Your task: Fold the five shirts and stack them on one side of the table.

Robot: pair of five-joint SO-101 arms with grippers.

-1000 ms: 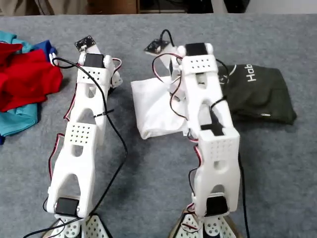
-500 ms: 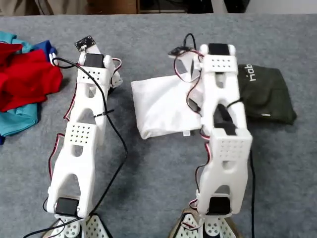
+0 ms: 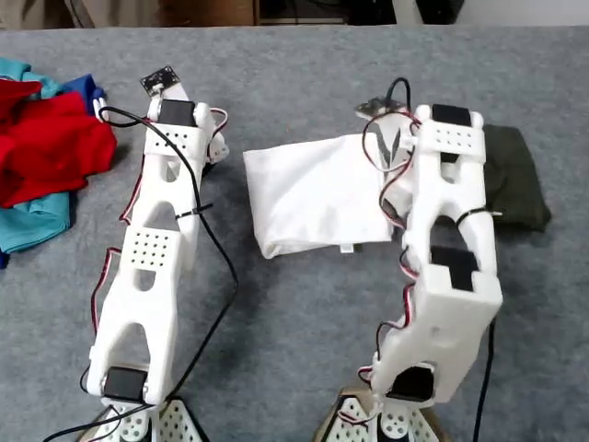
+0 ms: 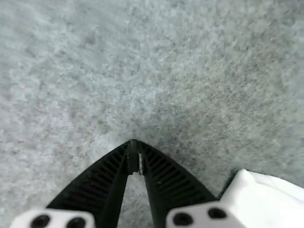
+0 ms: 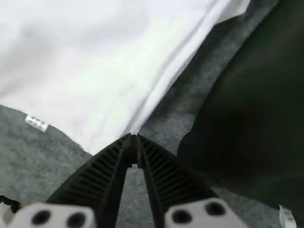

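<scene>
A folded white shirt [image 3: 317, 193] lies mid-table, with a folded dark shirt [image 3: 515, 180] just to its right. The right arm stands over the gap between them. My right gripper [image 5: 132, 138] is shut, its tips at the white shirt [image 5: 95, 66] edge, with the dark shirt [image 5: 247, 114] on the other side of a strip of grey carpet. I cannot tell whether it pinches any cloth. My left gripper [image 4: 134, 145] is shut over bare carpet, with nothing in it. A red shirt [image 3: 46, 147], a teal shirt [image 3: 32, 226] and a blue shirt [image 3: 85, 89] lie crumpled at the far left.
Grey carpet [image 3: 304, 331] covers the whole table. The left arm [image 3: 156, 249] stretches from the front edge towards the back, between the crumpled pile and the white shirt. Cables hang along both arms.
The right arm has swung to the right, off the white shirt and towards the dark one. The white shirt stayed in place. The left arm has not moved.
</scene>
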